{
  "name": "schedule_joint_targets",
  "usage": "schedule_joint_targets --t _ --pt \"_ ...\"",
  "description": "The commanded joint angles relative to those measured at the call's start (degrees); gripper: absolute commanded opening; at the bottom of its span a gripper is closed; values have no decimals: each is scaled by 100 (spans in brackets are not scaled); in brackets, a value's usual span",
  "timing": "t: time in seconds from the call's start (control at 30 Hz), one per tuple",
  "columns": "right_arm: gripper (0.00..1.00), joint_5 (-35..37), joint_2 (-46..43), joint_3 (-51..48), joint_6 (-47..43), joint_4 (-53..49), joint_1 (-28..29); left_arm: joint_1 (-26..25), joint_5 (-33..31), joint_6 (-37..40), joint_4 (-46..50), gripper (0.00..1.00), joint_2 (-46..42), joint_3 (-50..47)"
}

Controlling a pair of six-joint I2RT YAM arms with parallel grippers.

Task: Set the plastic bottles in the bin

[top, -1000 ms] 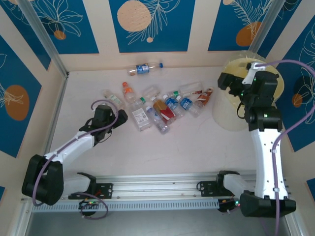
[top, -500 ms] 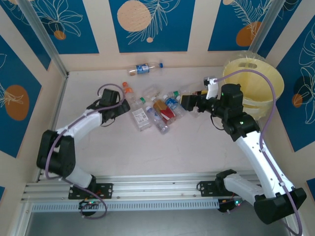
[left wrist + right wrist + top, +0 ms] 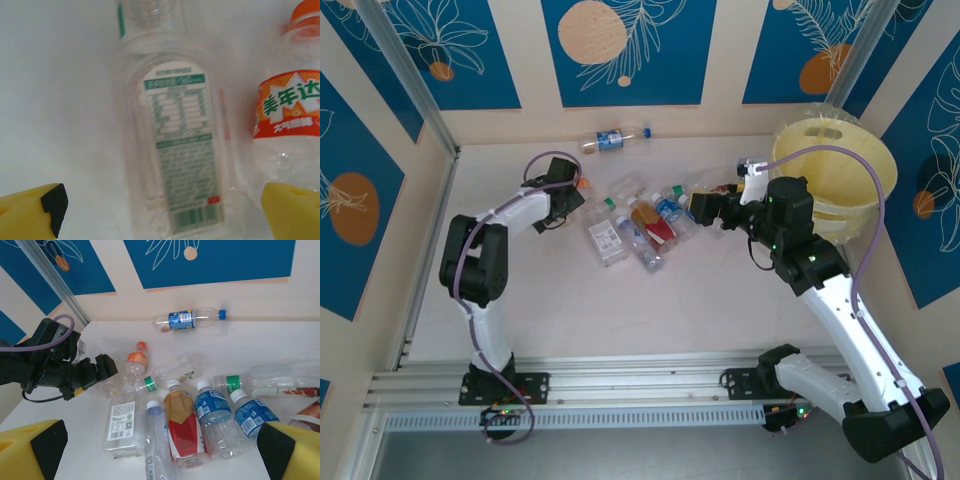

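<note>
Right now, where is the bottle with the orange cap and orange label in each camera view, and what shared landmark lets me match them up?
Top external: orange-capped bottle at the left edge of the bottle cluster, just right of the left end effector.
Left wrist: orange-capped bottle at the right edge, cap up.
Right wrist: orange-capped bottle left of centre, cap pointing away.
Shared landmark: the left end effector, close beside it.

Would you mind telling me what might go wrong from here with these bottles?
The left hand is open over a clear white-labelled bottle, but the orange-labelled bottle lies right by one finger and might get pinched or shoved. Under the open right hand, the bottles lie packed together, so it may catch two or scatter them away from the bin.
</note>
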State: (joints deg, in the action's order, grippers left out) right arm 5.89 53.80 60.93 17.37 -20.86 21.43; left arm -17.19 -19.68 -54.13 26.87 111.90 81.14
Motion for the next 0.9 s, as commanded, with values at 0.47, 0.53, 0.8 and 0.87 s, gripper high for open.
schedule_joint_targets --t 0.47,0.53,0.8,0.87 --pt "100 465 18 -90 -76 -186 58 76 -17 -28 -1015 70 133 -735" --pt "100 473 78 -48 -71 -220 55 108 -60 116 -1131 66 134 -802" --pt "100 553 147 -11 -36 -287 71 172 279 811 -1284 52 78 -787" --pt "100 557 143 -11 -13 -279 64 172 361 1061 -1546 51 -112 -1012"
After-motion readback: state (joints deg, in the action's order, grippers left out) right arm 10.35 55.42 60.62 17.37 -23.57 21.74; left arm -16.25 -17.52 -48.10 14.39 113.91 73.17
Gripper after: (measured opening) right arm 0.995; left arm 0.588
